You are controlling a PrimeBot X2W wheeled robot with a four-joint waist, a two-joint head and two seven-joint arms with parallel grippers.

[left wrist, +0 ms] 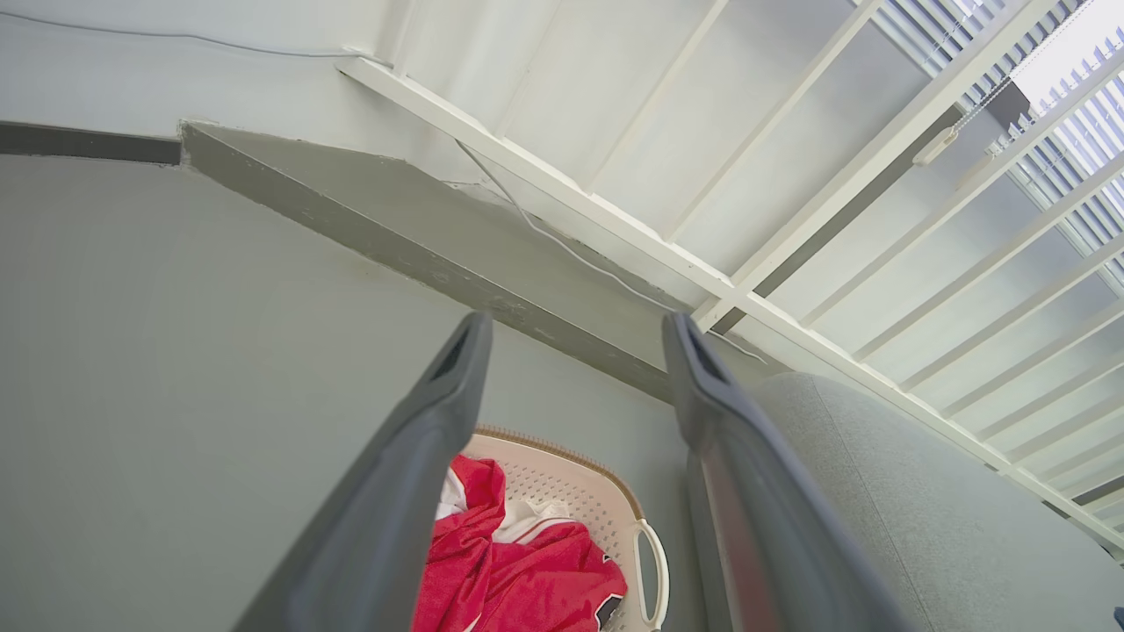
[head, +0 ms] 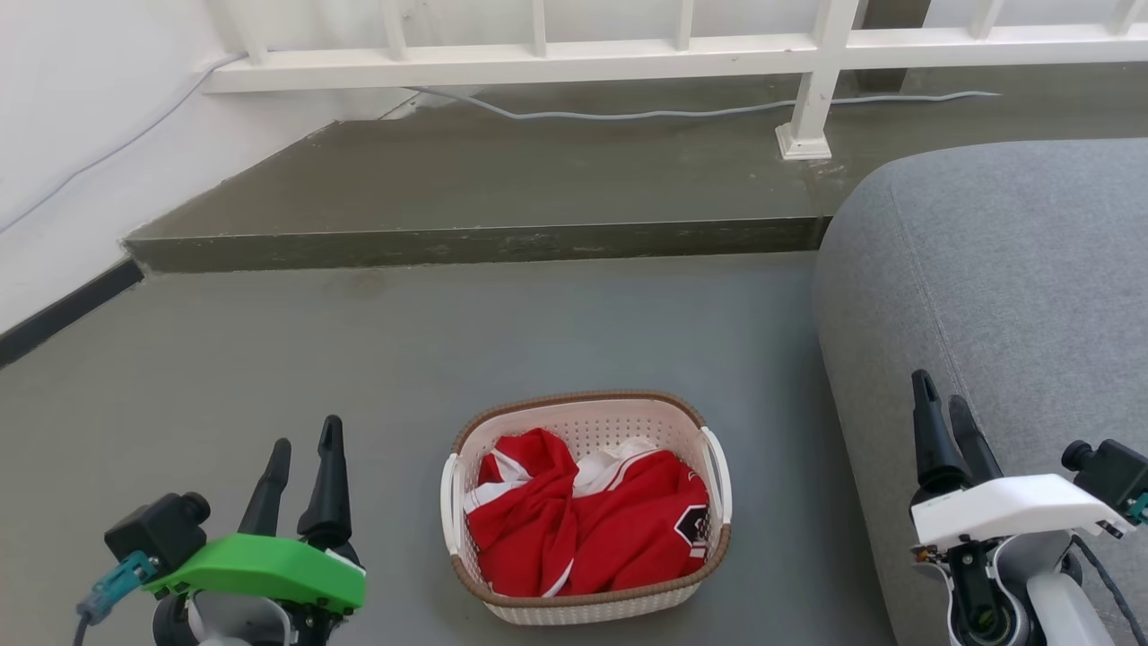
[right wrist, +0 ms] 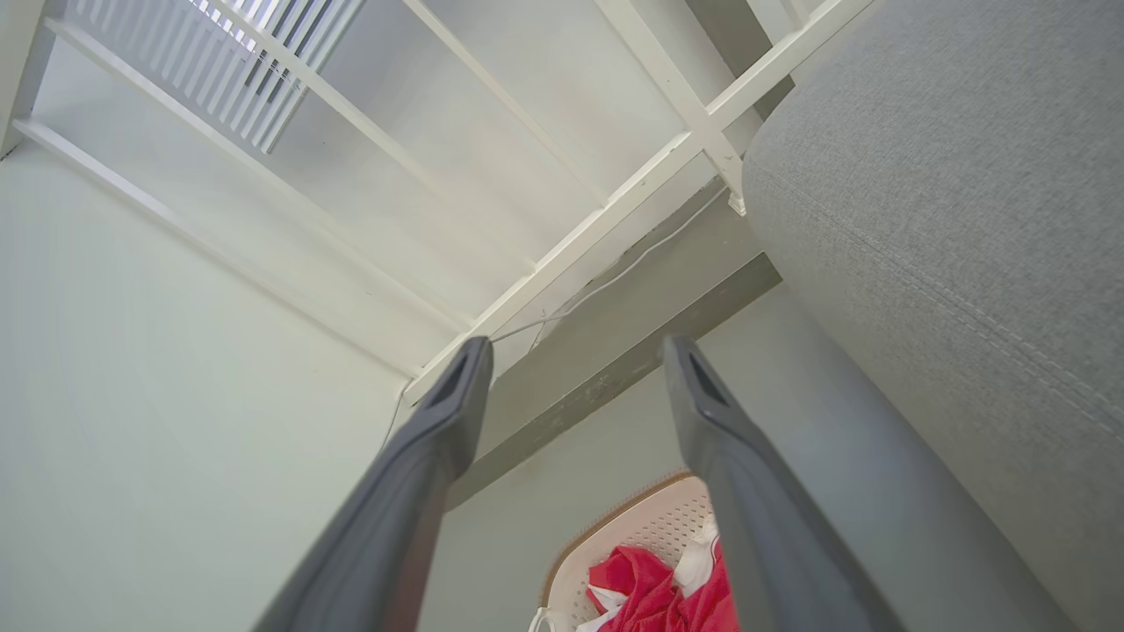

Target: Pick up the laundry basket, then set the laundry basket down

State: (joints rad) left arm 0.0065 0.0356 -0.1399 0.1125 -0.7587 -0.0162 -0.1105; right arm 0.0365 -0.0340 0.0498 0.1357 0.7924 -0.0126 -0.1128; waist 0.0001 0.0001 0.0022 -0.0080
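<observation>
Two grippers: the left gripper [head: 307, 435] and the right gripper [head: 940, 390] are both held with fingers parted, and nothing is gripped by either.
Left gripper: it is seen at the lower left of the head view, under a green housing [head: 260, 565]. A moderate gap is kept between its dark, tapered fingers.
Left wrist view: the laundry basket [left wrist: 562, 478] is framed low between the spread fingers, untouched.
Direction from the left gripper: the laundry basket [head: 574, 399] is found to the right of it in the head view, near but apart, with its left handle [head: 448, 502] turned toward that side.
Basket position: lower centre of the head view, stood upright on the smooth grey floor [head: 359, 359], near the edge of the sofa [head: 987, 269] but not touching it.
Long axis: it is judged to run across the frame, handle to handle, though foreshortening leaves this uncertain.
Basket make: cream perforated plastic with rounded corners, a brown woven-look rim and white loop handles. A stiff, light shell is expected.
Contents: a crumpled red garment [head: 583, 520] with white trim is heaped softly inside.
Right gripper: it is set at the lower right, under a white housing [head: 1013, 507], over the sofa's edge and well apart from the right handle [head: 720, 475].
Nearer arm: the left is judged nearer. A grasp at both handles is probably called for.
Sofa: grey woven fabric, rounded and padded.
</observation>
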